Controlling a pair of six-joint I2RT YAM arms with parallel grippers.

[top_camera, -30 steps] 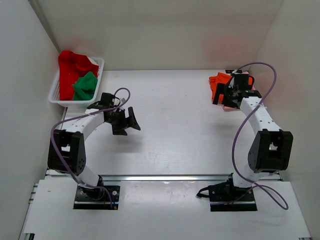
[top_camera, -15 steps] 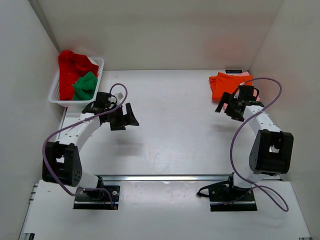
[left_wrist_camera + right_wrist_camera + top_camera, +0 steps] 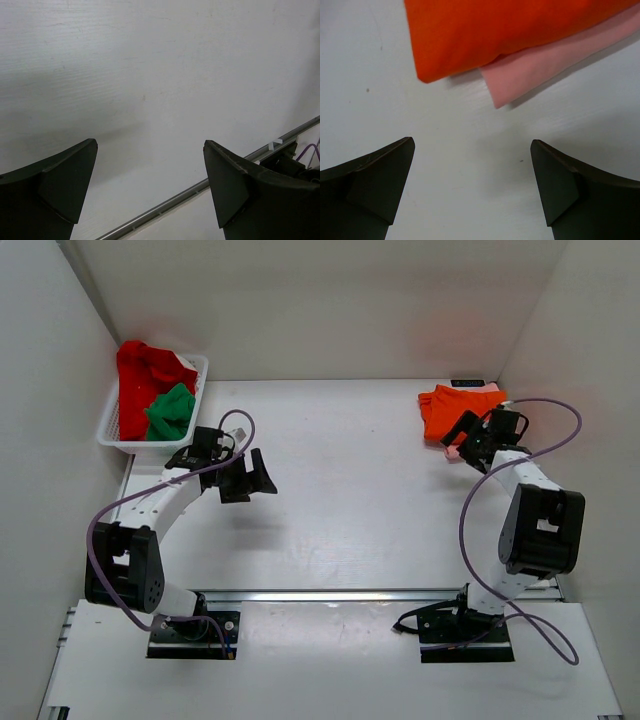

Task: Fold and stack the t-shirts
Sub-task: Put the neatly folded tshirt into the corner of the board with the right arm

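Note:
A folded orange t-shirt [image 3: 444, 408] [image 3: 510, 30] lies at the back right of the table on top of a folded pink t-shirt [image 3: 545, 70], whose edge peeks out [image 3: 455, 451]. My right gripper [image 3: 468, 438] [image 3: 472, 150] hovers open just in front of this stack, with only bare table between its fingers. A red t-shirt [image 3: 138, 380] and a green t-shirt [image 3: 170, 412] are bunched in the white basket [image 3: 198, 375] at the back left. Open and empty, my left gripper [image 3: 255, 475] [image 3: 150, 150] hangs over bare table in front of the basket.
White walls close in the table on the left, back and right. A metal rail [image 3: 330, 594] [image 3: 200, 187] runs along the near edge by the arm bases. A small dark object [image 3: 467, 383] lies at the back wall behind the stack.
My right gripper has come down lower just in front of the orange and pink stack. My left arm swung slightly and has settled near the basket.

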